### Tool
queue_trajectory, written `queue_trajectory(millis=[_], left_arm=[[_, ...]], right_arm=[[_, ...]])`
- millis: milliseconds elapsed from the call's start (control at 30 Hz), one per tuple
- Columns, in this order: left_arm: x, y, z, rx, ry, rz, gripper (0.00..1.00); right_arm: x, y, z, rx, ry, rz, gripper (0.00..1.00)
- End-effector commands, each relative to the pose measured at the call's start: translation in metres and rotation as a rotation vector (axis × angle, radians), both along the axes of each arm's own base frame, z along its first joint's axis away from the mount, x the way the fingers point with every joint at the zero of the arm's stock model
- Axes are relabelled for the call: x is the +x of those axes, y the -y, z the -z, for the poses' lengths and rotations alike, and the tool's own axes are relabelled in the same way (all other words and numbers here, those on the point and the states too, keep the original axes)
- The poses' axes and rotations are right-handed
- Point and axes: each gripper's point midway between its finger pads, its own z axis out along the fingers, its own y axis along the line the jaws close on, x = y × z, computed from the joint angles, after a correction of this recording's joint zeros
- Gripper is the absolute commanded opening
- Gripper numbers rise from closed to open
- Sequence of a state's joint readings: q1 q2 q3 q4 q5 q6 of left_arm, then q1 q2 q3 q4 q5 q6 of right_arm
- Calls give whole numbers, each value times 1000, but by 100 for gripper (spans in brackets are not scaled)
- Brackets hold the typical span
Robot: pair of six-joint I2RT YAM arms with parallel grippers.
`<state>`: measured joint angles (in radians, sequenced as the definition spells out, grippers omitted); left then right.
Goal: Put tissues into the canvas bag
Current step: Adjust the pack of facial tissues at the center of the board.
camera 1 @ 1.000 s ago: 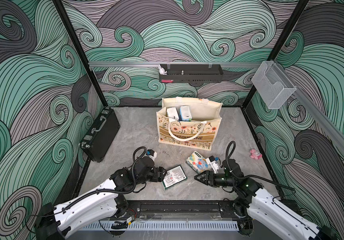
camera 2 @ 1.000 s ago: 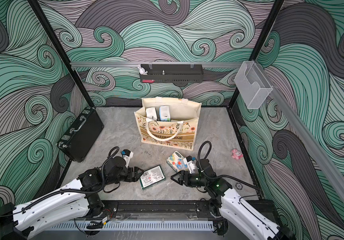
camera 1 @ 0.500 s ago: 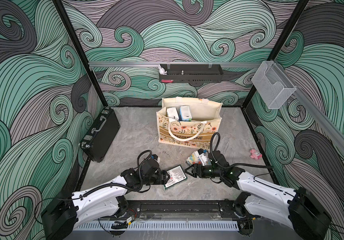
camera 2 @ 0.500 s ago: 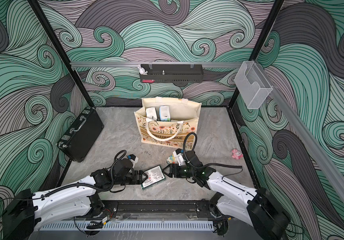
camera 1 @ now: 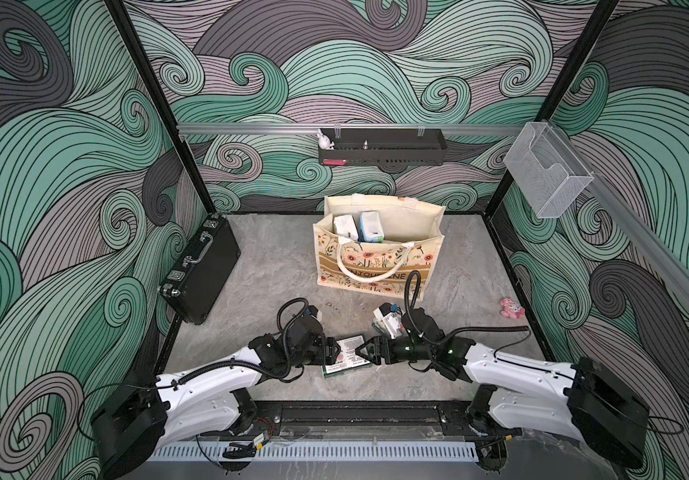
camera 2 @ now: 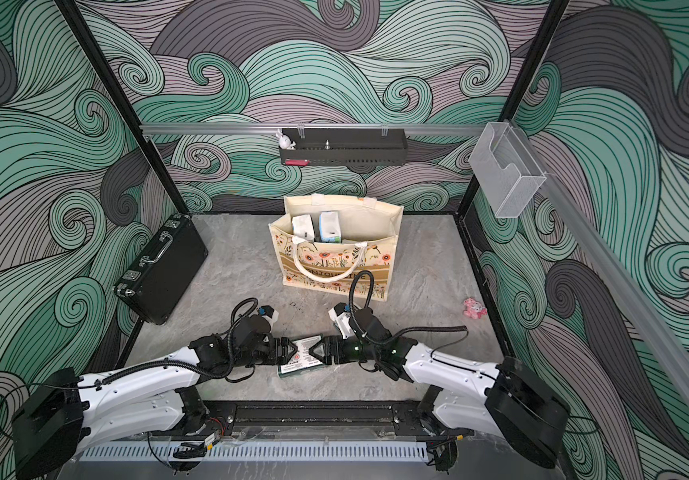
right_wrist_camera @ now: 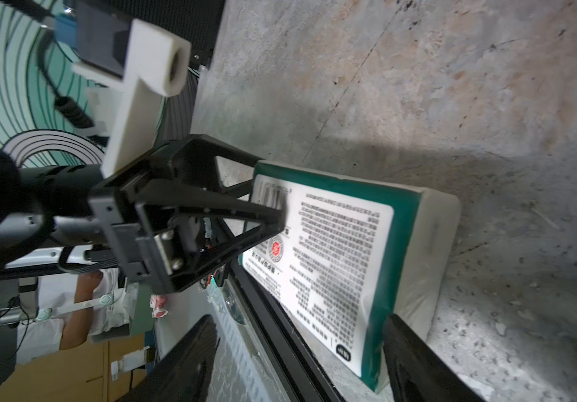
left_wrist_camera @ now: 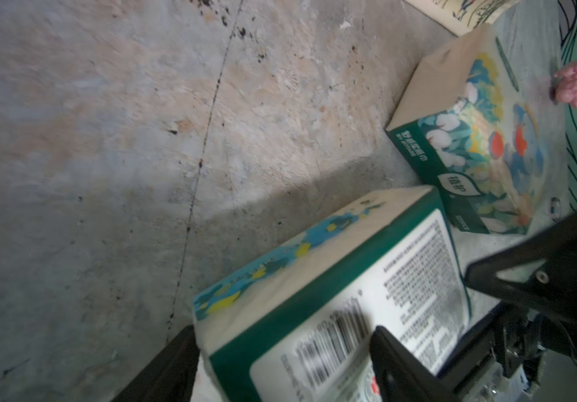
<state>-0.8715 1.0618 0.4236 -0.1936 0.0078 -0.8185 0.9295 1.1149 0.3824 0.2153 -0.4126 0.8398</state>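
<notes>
A dark green-and-white tissue pack (camera 1: 347, 356) (camera 2: 302, 360) lies label up near the table's front edge. My left gripper (camera 1: 333, 353) (left_wrist_camera: 283, 334) is open, its fingers straddling the pack's left end. My right gripper (camera 1: 361, 351) (right_wrist_camera: 299, 320) is open at the pack's right end, one finger beside its white side. A floral tissue pack (left_wrist_camera: 471, 139) lies just behind, mostly hidden under my right wrist in both top views. The canvas bag (camera 1: 380, 266) (camera 2: 334, 270) stands upright at the back centre, holding a white pack (camera 1: 344, 226) and a light blue pack (camera 1: 371, 226).
A black briefcase (camera 1: 201, 270) leans by the left wall. A small pink toy (camera 1: 511, 308) (left_wrist_camera: 575, 83) lies at the right. On the back wall hangs a black shelf (camera 1: 382, 145), and a clear holder (camera 1: 546, 178) is fixed at the right.
Both arms have closed in on the green-and-white pack: the left gripper moved down, the right gripper moved left past the floral pack. The pack has turned slightly.
</notes>
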Motion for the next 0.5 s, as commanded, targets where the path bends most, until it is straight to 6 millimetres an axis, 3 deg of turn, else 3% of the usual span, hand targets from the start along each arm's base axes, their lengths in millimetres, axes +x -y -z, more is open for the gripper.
queue_trajectory(millis=[0,233,467], left_arm=[[17,3,-12,22,67,-7,81],[23,7,-19,29,75,15,82],[20,13,-30,30,42,46,82]], right_arm=[[-12,6,3,10,-5,38,76],[-27,15,8,7,6,43,77],[-5,36,11,-113,119,132,78]])
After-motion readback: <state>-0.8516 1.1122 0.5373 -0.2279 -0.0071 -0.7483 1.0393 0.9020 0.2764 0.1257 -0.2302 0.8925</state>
